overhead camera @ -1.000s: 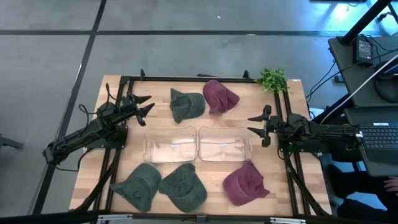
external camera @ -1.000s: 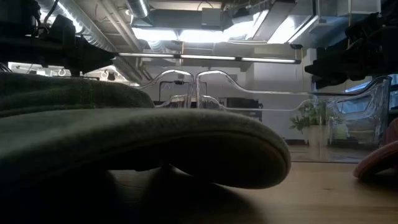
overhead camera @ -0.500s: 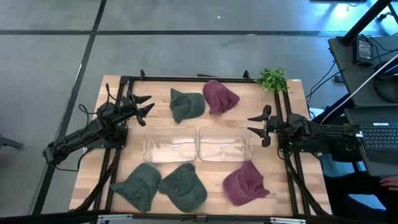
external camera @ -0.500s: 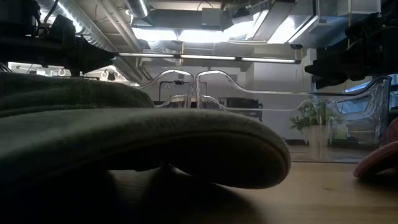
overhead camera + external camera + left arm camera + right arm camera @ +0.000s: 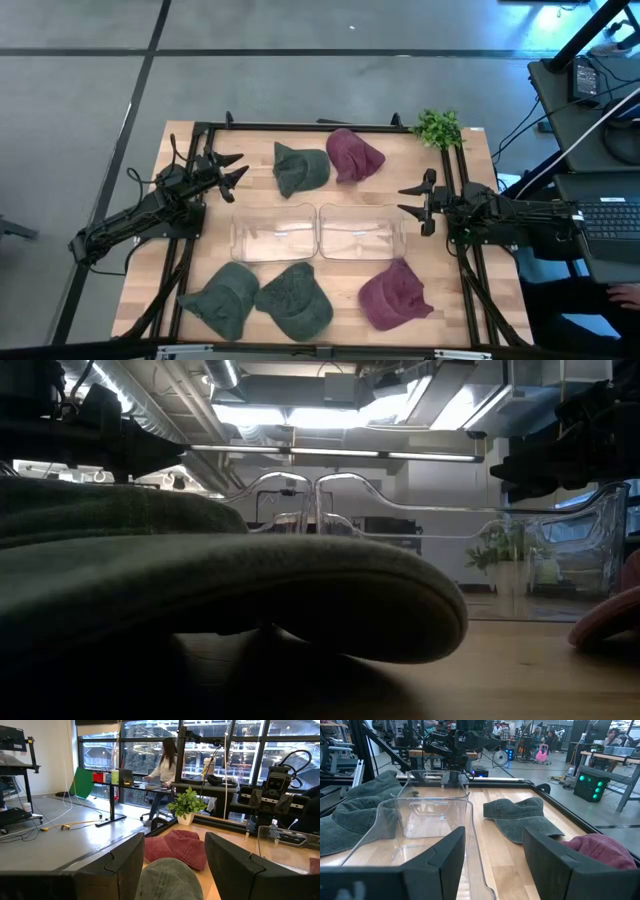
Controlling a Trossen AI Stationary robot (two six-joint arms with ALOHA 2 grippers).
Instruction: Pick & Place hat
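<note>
Nothing has changed over the last second: both arms hold the same poses and every hat lies where it lay, so the pick has not begun and the task looks to be at its very start. The left gripper (image 5: 228,172) hovers at the table's left side with its fingers spread apart and empty, pointing toward the green hat (image 5: 300,168) at the far edge, which is the nearest thing to it; the left wrist view shows that hat just ahead between the fingers, with the maroon hat (image 5: 354,154) beyond it. The right gripper (image 5: 415,203) waits at the right side, fingers also apart and holding nothing, just beside the right clear bin (image 5: 361,232). The left clear bin (image 5: 274,233) touches it, and both sit empty in the middle of the table. Three more hats lie along the near edge: two green ones (image 5: 222,298) (image 5: 295,299) touching each other, and another maroon one (image 5: 393,293) apart from them. The surface is a pale wooden table (image 5: 196,254) with a black frame, and a small potted plant (image 5: 437,127) stands at its far right corner. Beyond it is grey floor, a desk with a laptop (image 5: 609,224), and a person standing at a distant desk by large windows.
</note>
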